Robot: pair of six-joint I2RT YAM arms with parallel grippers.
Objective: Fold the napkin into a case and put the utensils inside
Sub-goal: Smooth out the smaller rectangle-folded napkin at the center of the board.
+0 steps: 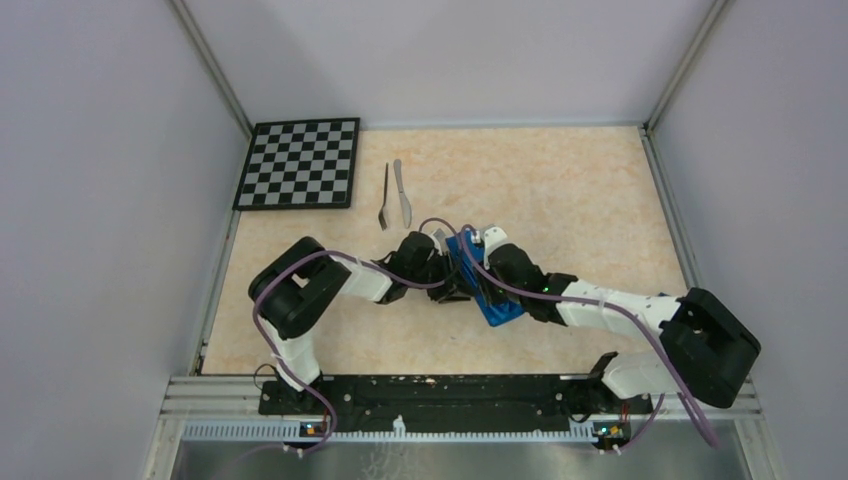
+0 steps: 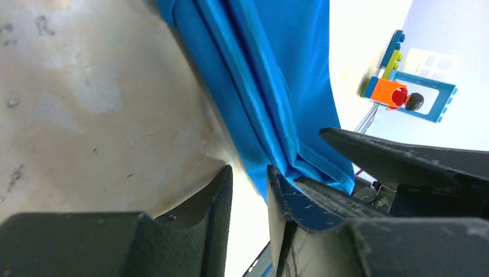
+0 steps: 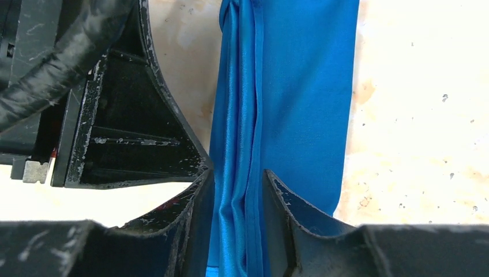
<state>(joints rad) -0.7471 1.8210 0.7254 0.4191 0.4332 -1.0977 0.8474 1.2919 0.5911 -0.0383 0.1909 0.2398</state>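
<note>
While the right gripper point(image 3: 238, 176) pinches the folded napkin point(image 3: 300, 86) and the left gripper point(image 2: 249, 173) gapes slightly, empty, beside it, folding looks unfinished, needing a pressed crease next.

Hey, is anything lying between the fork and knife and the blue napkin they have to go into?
Nothing visible. Only bare table lies between the fork, the knife and the napkin. The left gripper and right gripper crowd over the napkin itself, and the checkerboard sits off to the side.
</note>
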